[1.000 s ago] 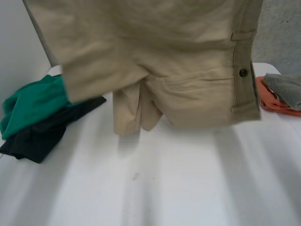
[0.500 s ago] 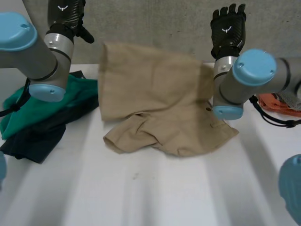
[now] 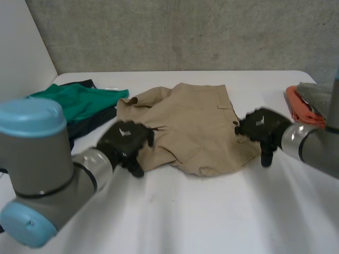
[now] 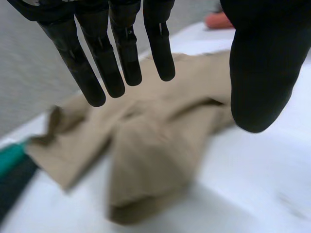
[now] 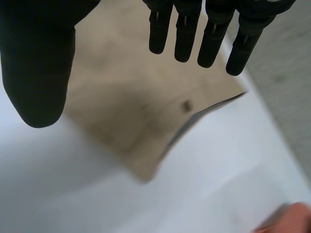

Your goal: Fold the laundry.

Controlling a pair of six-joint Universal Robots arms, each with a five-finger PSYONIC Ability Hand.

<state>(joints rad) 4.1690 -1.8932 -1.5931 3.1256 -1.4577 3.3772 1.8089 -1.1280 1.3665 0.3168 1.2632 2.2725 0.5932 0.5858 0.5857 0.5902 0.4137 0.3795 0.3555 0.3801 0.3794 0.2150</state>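
Step looks like lay-flat, pre-fold. Shorts are mid-table, not flat: the side by the left hand is bunched and turned over itself, the far part lies smoother.

Left hand: at the shorts' near-left edge. Wrist view has its fingers straight and spread, thumb well apart, nothing in them, hovering over the rumpled cloth. Can't tell if it touches.

Right hand: at the right edge, by the waistband button. Fingers straight, thumb wide, empty, edge of the shorts under the fingertips.

Next, my read: you need a pinch on each side edge, then pull apart to take the bunch out before any fold. Left side needs more work.

Watch the other piles: green cloth on dark cloth just beside the shorts' left side; orange cloth and grey cloth far right.
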